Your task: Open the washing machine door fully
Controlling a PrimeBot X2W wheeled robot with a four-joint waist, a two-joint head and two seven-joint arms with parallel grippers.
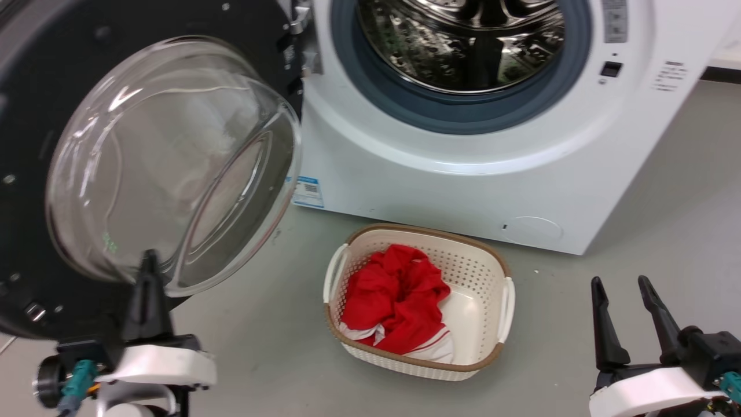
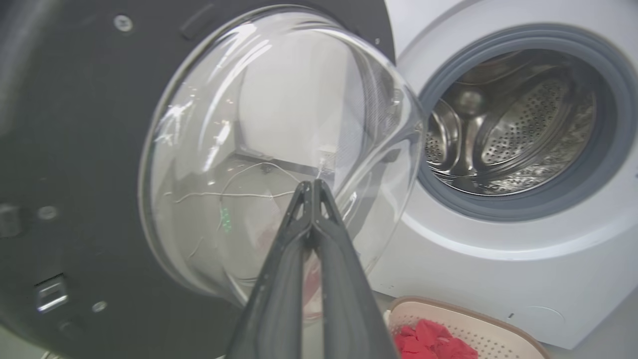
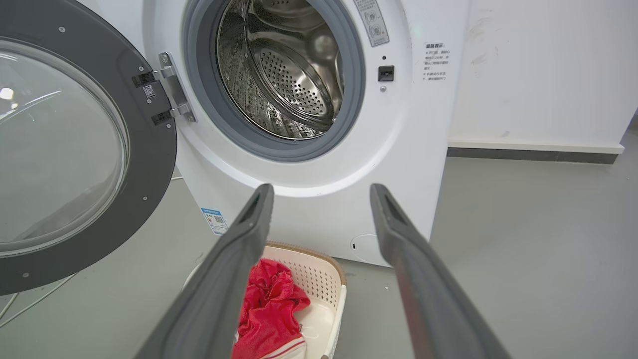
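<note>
Your left gripper (image 1: 149, 260) has its fingers pressed together on nothing, its tip at the clear bowl of the large round glossy black washing machine door (image 1: 168, 162). The door lies straight ahead, hinged open leftward off the big white boxy washing machine (image 1: 440, 174). Your right gripper (image 1: 619, 286) is spread, well apart. The blue sticker (image 1: 307, 192) is unreadable.

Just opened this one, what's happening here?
A two-armed robot is working on a white front-loading washing machine. Its large round black door with a bulging glass window stands swung wide, leaving the steel drum exposed. The left gripper, shut and holding nothing, points at the glass; contact can't be judged. The right gripper hangs open to the side. A cream plastic laundry basket with red cloth sits on the floor in front.
</note>
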